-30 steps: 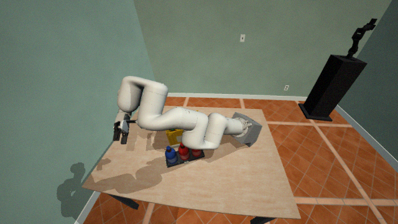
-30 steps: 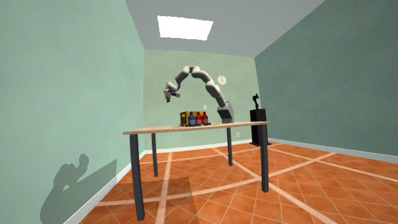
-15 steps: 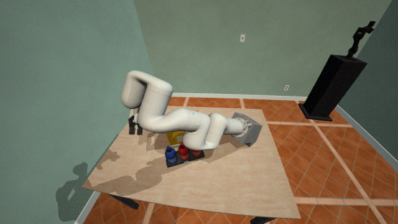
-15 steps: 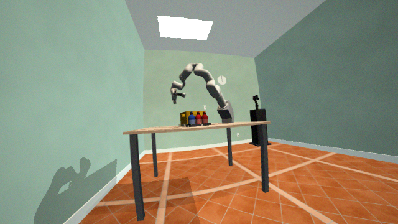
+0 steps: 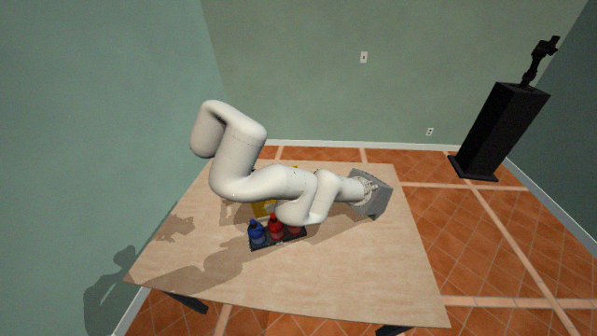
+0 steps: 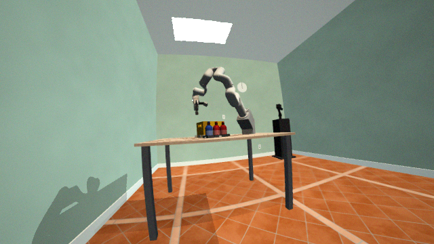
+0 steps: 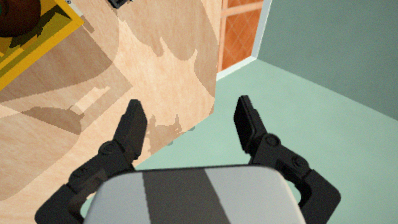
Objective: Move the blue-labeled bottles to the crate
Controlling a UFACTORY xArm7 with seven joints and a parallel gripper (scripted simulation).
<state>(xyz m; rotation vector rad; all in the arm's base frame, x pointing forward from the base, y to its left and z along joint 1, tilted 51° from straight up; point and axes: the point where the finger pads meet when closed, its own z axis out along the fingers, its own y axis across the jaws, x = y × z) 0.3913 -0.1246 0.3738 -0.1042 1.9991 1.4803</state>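
A blue-labeled bottle (image 5: 256, 231) (image 6: 209, 129) stands upright on the dark tray (image 5: 262, 246) (image 6: 226, 135) beside two red-labeled bottles (image 5: 275, 227) (image 6: 216, 129). The yellow crate (image 5: 261, 208) (image 6: 201, 128) (image 7: 35, 52) stands just behind the tray and is mostly hidden by the arm in the top view. A dark bottle top (image 7: 15, 15) shows inside it in the wrist view. My gripper (image 6: 196, 111) (image 7: 190, 108) is open and empty. It hangs well above the table (image 5: 326, 271) (image 6: 169, 143) (image 7: 165, 60), over its left edge beside the crate. In the top view the arm hides it.
The robot's grey base (image 5: 373, 196) (image 6: 247, 123) sits on the table behind the tray. The green wall runs close along the table's left edge. A black pedestal (image 5: 499, 131) (image 6: 281, 137) with a small black robot arm stands on the floor at the far right.
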